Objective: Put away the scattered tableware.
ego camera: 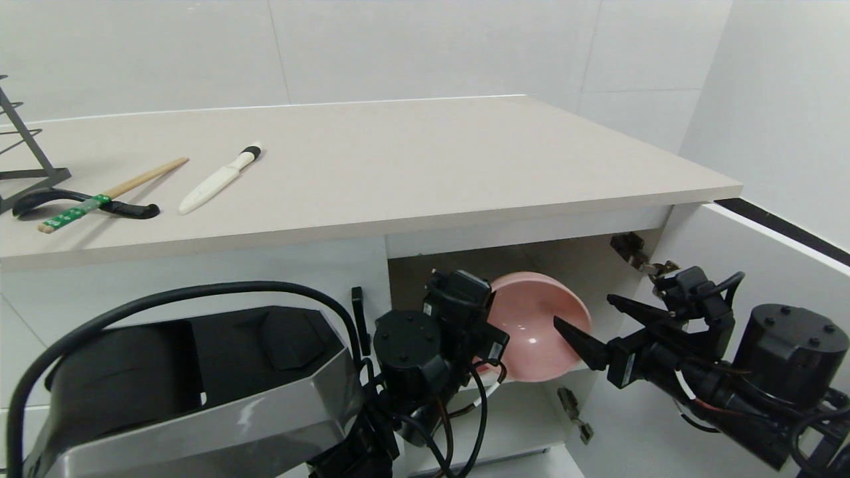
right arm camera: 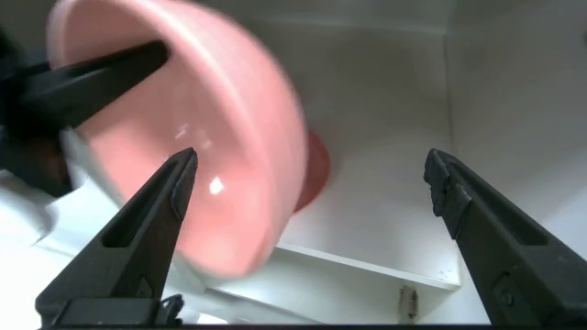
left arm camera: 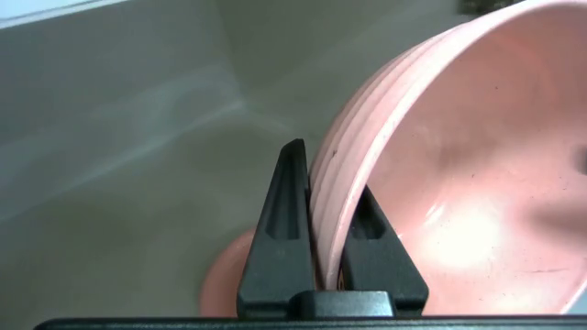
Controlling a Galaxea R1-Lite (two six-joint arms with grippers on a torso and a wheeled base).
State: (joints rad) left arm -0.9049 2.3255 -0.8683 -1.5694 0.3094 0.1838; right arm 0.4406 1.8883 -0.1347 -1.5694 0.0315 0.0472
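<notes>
Tabletop [ego camera: 412, 159], upper half of the frame. Open cabinet [ego camera: 544, 255], lower centre, holds the pink bowl [ego camera: 531, 332], tilted, off the shelf, near a second pink dish [right arm camera: 314, 174]. Left hand [left arm camera: 326, 197] is clamped on the bowl's rim. Right hand [ego camera: 584, 311] is spread wide, empty, just beside the bowl. Recommended: level the bowl, seat it, then release. Knife [ego camera: 219, 180], chopsticks [ego camera: 113, 194] and black spoon [ego camera: 133, 210], upper left, are unstored.

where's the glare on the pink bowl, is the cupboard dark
Head view: one white highlight inside the pink bowl, cupboard interior shaded below the brighter countertop; right wrist view: two bright glints inside the bowl; left wrist view: only a soft pale sheen.
</notes>
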